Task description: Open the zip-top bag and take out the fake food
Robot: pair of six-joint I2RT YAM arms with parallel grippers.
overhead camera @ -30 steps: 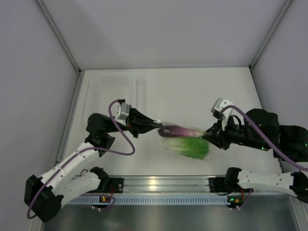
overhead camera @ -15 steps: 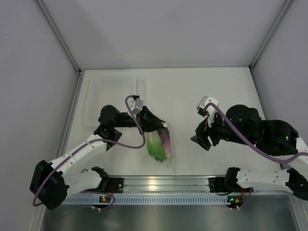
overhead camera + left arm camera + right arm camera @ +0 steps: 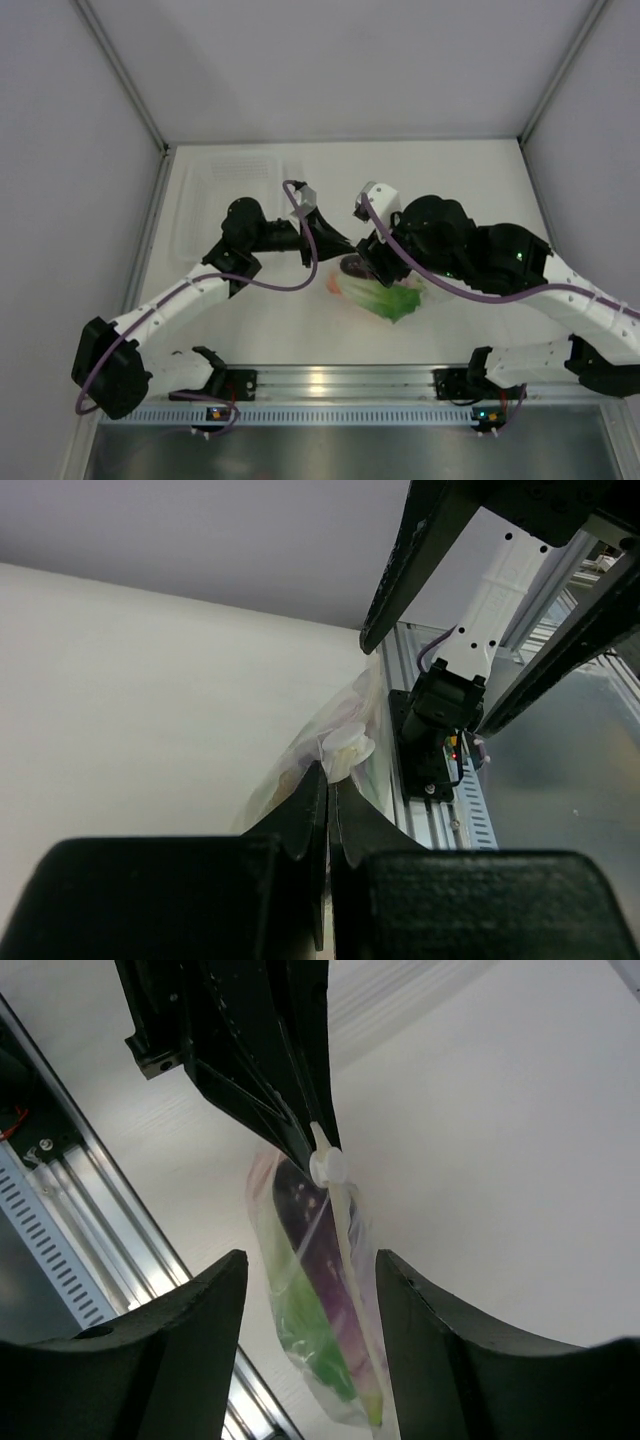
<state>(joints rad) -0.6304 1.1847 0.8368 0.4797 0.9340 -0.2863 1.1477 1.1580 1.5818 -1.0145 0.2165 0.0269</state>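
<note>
The zip-top bag (image 3: 375, 290) hangs from my left gripper (image 3: 345, 250), which is shut on its top edge beside the white slider (image 3: 327, 1167). Inside the bag show the purple eggplant (image 3: 352, 266), the green lettuce (image 3: 392, 299) and a bit of an orange fruit (image 3: 333, 284). My right gripper (image 3: 368, 265) is open, right next to the left one. In the right wrist view its fingers (image 3: 190, 1350) stand on either side of the hanging bag (image 3: 320, 1300) without touching it. In the left wrist view the shut left gripper (image 3: 328, 778) pinches the bag (image 3: 345, 742).
A rigid clear tray (image 3: 190, 215) lies at the back left of the white table. The metal rail (image 3: 330, 385) with the arm bases runs along the near edge. Grey walls close in the left, right and back.
A second ago both grippers held the bag stretched between them. The right gripper let go, the bag swung down from the left gripper, and the open right gripper has moved left around it.
</note>
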